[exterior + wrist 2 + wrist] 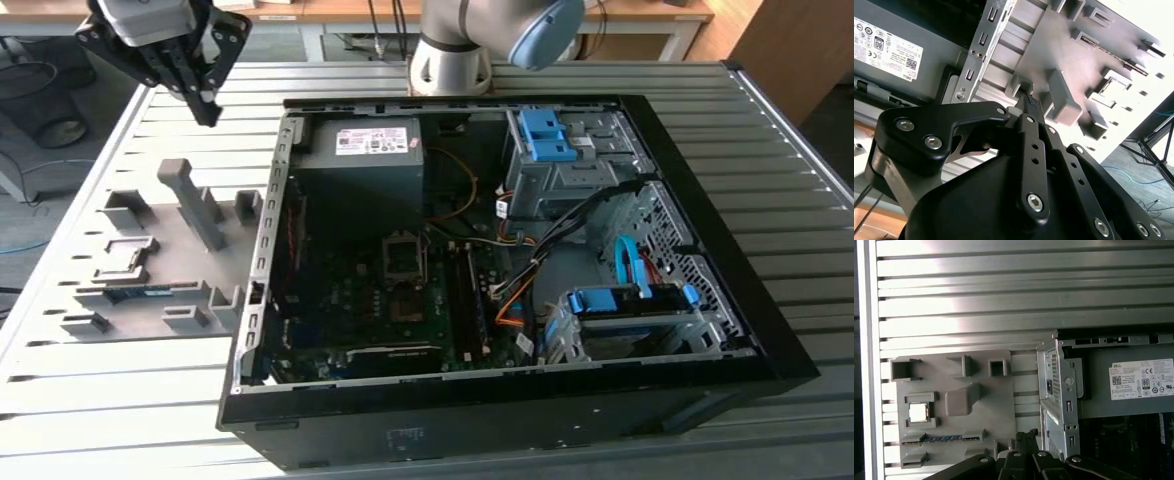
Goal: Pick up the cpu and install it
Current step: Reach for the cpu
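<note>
- The gripper [207, 112] hangs raised over the slatted table [80, 400], outside the computer case [747, 330]. Its fingertips [1023, 440] meet, clenched on nothing.
- Below it, the grey fixture tray [999, 405] lies on the table just beside the case wall. The cpu [918, 412] sits flat and face up in a square pocket of that tray, with nothing touching it.
- Governing relation: in the first wrist view the cpu lies across the tray from the fingertips, on the side away from the case and well apart from them. Being square, it has no long axis; its edges run with the tray's edges and the table slats.
- The memory stick [946, 438] lies in a slot just beside the cpu's pocket, lengthwise along the slats.
- Farthest off, the socket [404, 262] sits on the board inside the case. We cannot tell its state.
- The first wrist view gives the cpu's bright face plainly. The exterior view gives the gripper's height and the socket.
</note>
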Controlling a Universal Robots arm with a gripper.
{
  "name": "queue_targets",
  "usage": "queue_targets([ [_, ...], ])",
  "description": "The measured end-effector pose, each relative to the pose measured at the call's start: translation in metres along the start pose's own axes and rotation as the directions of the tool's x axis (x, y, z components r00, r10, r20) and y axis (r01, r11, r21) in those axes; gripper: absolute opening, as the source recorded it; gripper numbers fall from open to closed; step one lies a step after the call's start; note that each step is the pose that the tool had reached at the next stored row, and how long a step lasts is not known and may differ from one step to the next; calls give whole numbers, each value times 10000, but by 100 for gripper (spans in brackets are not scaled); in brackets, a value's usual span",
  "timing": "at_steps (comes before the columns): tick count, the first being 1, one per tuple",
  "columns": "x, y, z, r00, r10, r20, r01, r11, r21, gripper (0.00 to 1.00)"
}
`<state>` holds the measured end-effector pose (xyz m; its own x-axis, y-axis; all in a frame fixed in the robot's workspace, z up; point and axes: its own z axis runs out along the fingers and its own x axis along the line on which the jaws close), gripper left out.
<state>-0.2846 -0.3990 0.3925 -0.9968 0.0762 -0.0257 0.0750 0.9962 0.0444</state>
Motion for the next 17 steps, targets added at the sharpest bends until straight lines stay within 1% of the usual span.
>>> queue_targets([
  [11, 236, -18, -4, 10000, 0, 1, 0, 10000, -1, 10],
  [17, 344, -26, -7, 10000, 1, 0, -1, 10000, 0, 10],
])
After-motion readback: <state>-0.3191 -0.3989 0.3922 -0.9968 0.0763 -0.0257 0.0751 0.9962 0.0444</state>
